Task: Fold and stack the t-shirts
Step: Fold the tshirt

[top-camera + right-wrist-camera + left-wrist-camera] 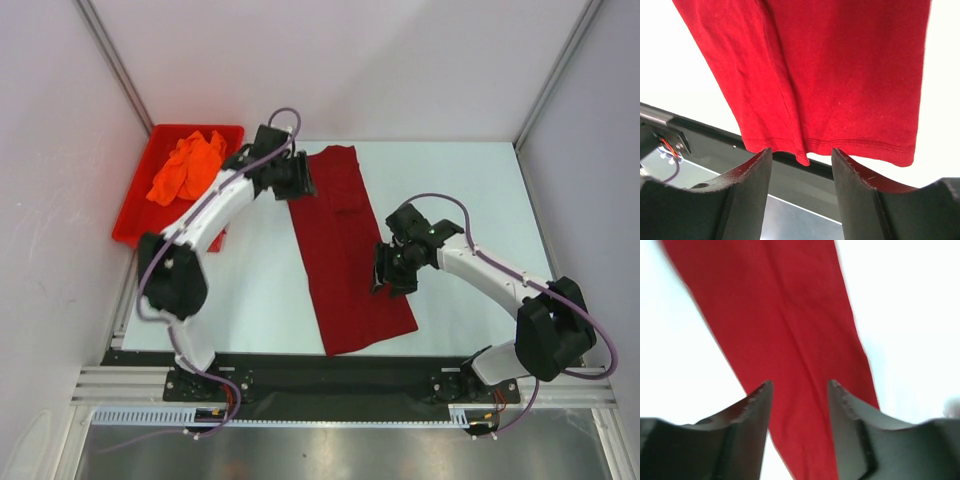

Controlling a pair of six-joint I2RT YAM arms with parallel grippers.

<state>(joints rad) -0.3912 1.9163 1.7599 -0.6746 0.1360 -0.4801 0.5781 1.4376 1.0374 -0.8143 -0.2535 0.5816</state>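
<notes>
The maroon t-shirt (345, 250) lies on the white table, folded lengthwise into a long strip with its hem towards the near edge. My left gripper (302, 186) is open at the strip's far left edge. In the left wrist view the open left gripper (800, 385) has the maroon cloth (785, 315) running beyond its jaws. My right gripper (388, 278) is open over the strip's right side near the hem. In the right wrist view the right gripper (801, 151) frames the stitched hem (850, 142). The orange t-shirt (186, 165) lies crumpled in the red bin (135, 215).
The red plastic bin stands at the table's far left corner, beside the left arm. White walls enclose the table on three sides. A black rail (330, 370) runs along the near edge and shows under the hem in the right wrist view (705, 137).
</notes>
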